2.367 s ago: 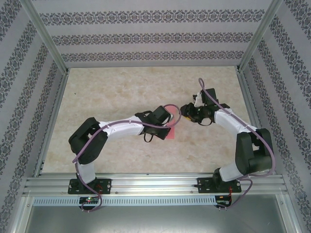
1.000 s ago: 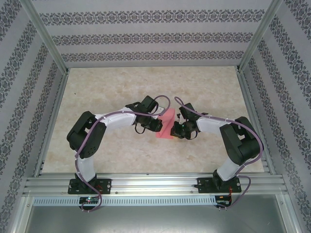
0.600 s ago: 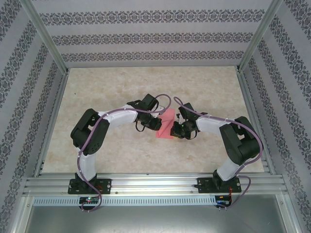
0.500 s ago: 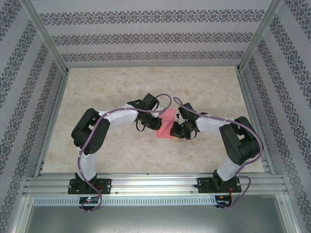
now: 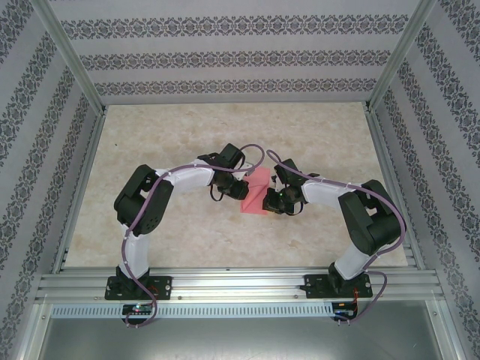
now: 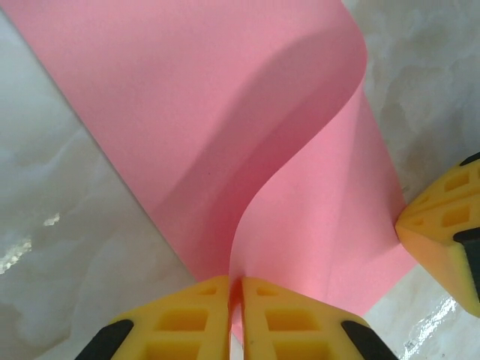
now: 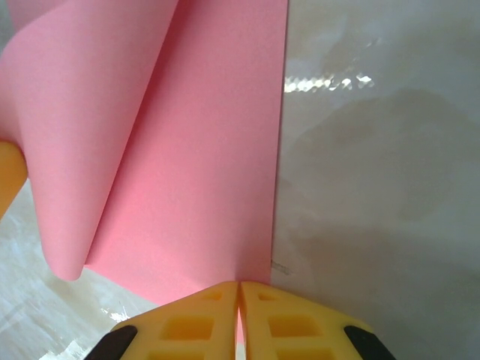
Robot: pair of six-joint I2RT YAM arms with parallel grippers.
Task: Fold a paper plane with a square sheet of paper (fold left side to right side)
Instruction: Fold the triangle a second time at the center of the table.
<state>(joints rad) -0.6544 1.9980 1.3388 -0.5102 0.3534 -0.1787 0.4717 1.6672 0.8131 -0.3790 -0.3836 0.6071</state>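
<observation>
We see the thin salmon-pink square sheet of paper (image 5: 259,196) near the middle of the pale marbled tabletop (image 5: 187,135), between our two arms. Our left gripper (image 6: 234,289) has its yellow jaws pinched together on one edge, where the sheet curls upward. Our right gripper (image 7: 240,289) is clamped on another edge, beside a stretch lying flat on the table.

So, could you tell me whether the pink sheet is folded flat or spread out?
Half folded: the square sheet of paper arches over itself in a soft curve, uncreased.
</observation>
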